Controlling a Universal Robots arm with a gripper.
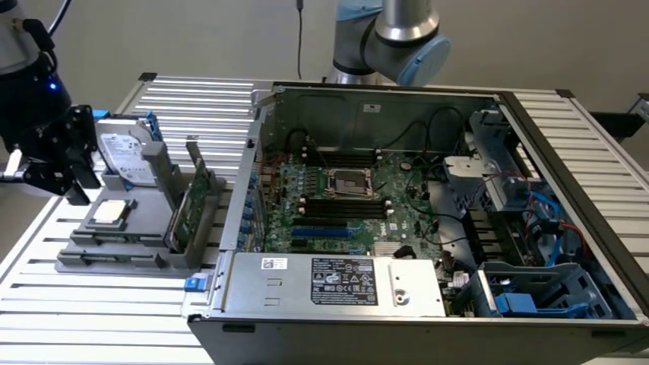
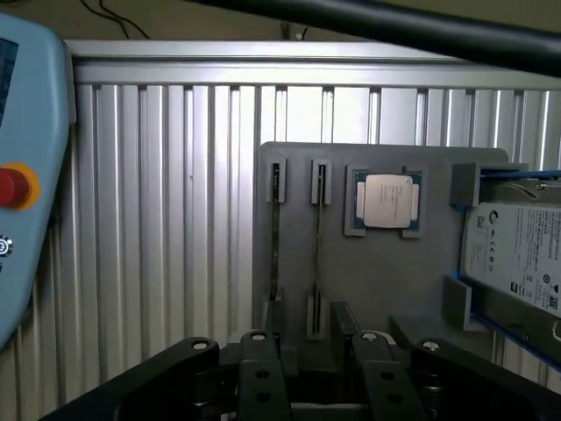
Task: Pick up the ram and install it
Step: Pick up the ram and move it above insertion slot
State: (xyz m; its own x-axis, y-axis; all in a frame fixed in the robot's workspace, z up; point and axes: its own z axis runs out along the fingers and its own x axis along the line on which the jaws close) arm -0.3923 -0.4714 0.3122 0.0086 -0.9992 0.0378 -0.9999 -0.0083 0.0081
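While the gripper (image 2: 308, 317) hangs, fingers spread, over one end of the gray fixture (image 2: 386, 281), the ram (image 2: 316, 250) stands edge-up in its slot, free on both sides. Ribbed metal table (image 2: 158, 219) surrounds the fixture, beside the computer case (image 1: 385, 103).

1 robot arm (image 1: 394, 36) is being shown with 1 gripper (image 2: 307, 323), and 2 fingers (image 2: 347, 323) are being counted on it. On the desk (image 1: 102, 319), 1 grey holder (image 2: 412, 281) and 1 open computer case (image 1: 365, 114) are being carried. In the holder, 2 ram sticks (image 2: 316, 241), seen edge-on, 1 processor chip (image 2: 387, 200), 1 hard drive (image 2: 517, 250) and 1 green expansion card (image 1: 193, 201) are being held. Inside the case, 1 motherboard (image 1: 406, 220), 1 processor socket (image 1: 355, 182), 1 blue slot (image 1: 324, 228) and 1 labelled silver box (image 1: 335, 281) are being seen. The black slots are being left uncounted, being too small to tell apart. 1 pendant (image 2: 31, 175) with 1 red button (image 2: 13, 187) is also being shown.
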